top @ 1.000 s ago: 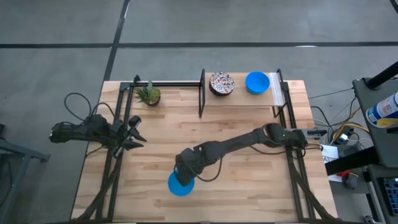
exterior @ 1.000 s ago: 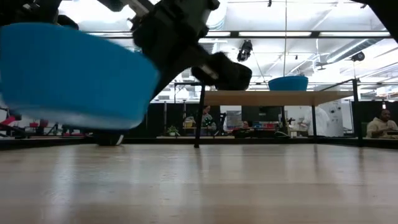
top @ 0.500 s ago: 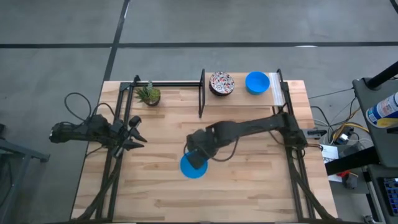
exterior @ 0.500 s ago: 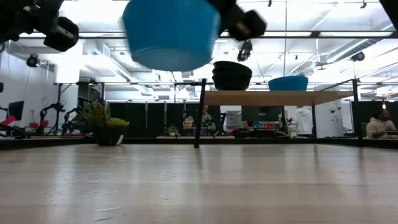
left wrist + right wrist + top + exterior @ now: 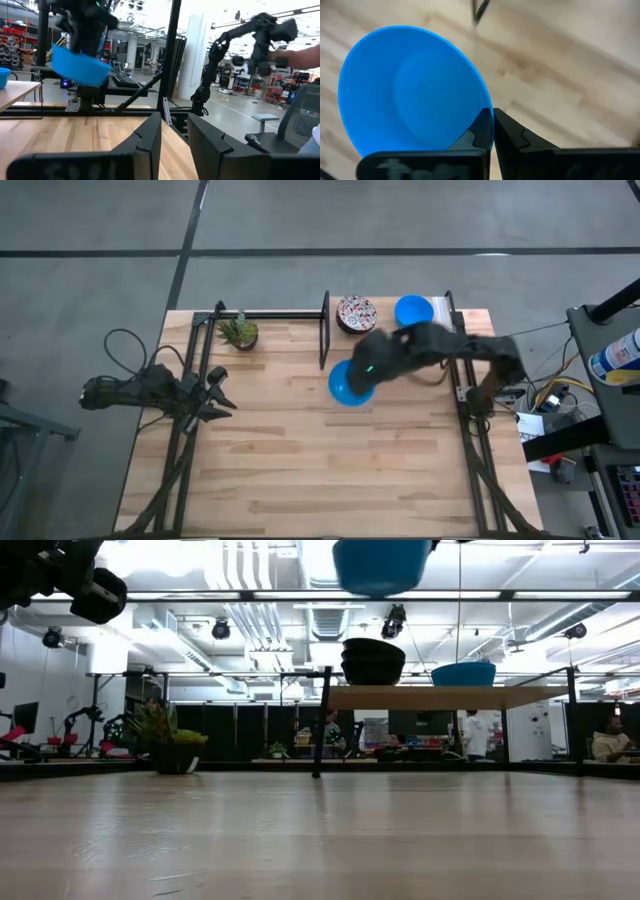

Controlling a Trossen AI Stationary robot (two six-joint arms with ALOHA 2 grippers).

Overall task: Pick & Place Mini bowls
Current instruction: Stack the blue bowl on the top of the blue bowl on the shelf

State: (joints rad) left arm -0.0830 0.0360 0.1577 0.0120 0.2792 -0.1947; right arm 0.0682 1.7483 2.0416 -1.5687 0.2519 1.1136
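Right wrist view shows my right gripper [image 5: 492,131] pinching the rim of a blue bowl [image 5: 412,90], carried high above the table [image 5: 300,450]. Next I judge: travel to the shelf [image 5: 385,335] ahead, lower, release.

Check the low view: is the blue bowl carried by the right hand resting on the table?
No: the blue bowl hangs high above the wooden table, clear air beneath it, pinched by the right hand.
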